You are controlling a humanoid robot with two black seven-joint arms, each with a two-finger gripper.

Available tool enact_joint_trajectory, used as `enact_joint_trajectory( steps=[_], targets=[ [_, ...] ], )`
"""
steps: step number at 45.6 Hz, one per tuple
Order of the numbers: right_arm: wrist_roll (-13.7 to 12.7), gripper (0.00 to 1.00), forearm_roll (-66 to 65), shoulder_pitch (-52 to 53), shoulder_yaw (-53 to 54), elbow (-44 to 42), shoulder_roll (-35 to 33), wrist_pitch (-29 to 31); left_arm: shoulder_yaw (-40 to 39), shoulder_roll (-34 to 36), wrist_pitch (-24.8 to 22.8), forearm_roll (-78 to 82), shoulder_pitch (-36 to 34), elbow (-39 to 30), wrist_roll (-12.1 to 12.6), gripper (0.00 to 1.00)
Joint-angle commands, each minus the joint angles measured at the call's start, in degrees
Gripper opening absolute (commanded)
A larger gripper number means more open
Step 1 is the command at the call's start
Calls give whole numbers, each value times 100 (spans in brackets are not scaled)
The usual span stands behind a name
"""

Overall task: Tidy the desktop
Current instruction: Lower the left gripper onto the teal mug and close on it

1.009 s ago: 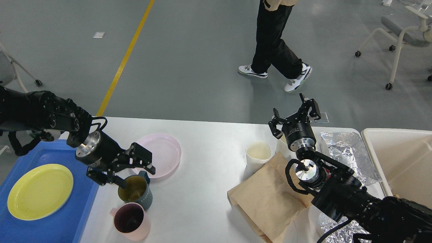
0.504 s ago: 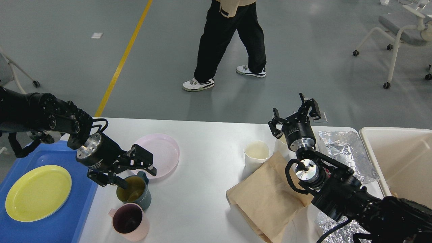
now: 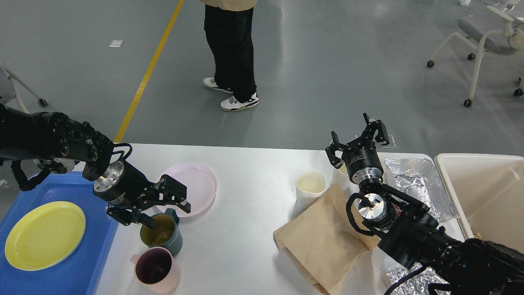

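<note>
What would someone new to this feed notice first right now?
Probably the left gripper low over the dark green mug near the desktop's left side, both fingers above the rim, with a pink mug just in front. Next, the clutter on the right: a brown paper bag and crumpled foil, with the right gripper raised open above them. A person stands on the floor beyond.

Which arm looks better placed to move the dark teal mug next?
Probably the left: its gripper hangs open right over the dark teal mug, both fingers above its rim. The right gripper is raised, far across the white desktop.
</note>
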Motion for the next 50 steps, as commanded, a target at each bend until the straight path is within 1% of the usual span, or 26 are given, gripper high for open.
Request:
enact_joint_trajectory(
  steps=[1,27,31,36,40,45,50],
  targets=[
    [0,100,3,-1,0,-1,1,0,-2,-8,0,4,8,-1,2,100],
    [0,100,3,-1,0,0,1,0,-46,9,-9,4,69,-1,2,100],
    [0,100,-5,-1,0,0,1,0,-81,0,-18,12,201,-1,2,100],
    [0,100,3,-1,0,8,1,0,-64,-9,-289,21,236,-71,10,100],
    [0,100,3,-1,0,0,1,0,-11,0,-588,39,245,-62,89,100],
    [0,100,3,8,0,8,1,0,-19,-17,-589,39,263,-44,116,100],
    [0,100,3,8,0,8,1,0,-19,-61,-615,39,289,-44,81,100]
  ],
)
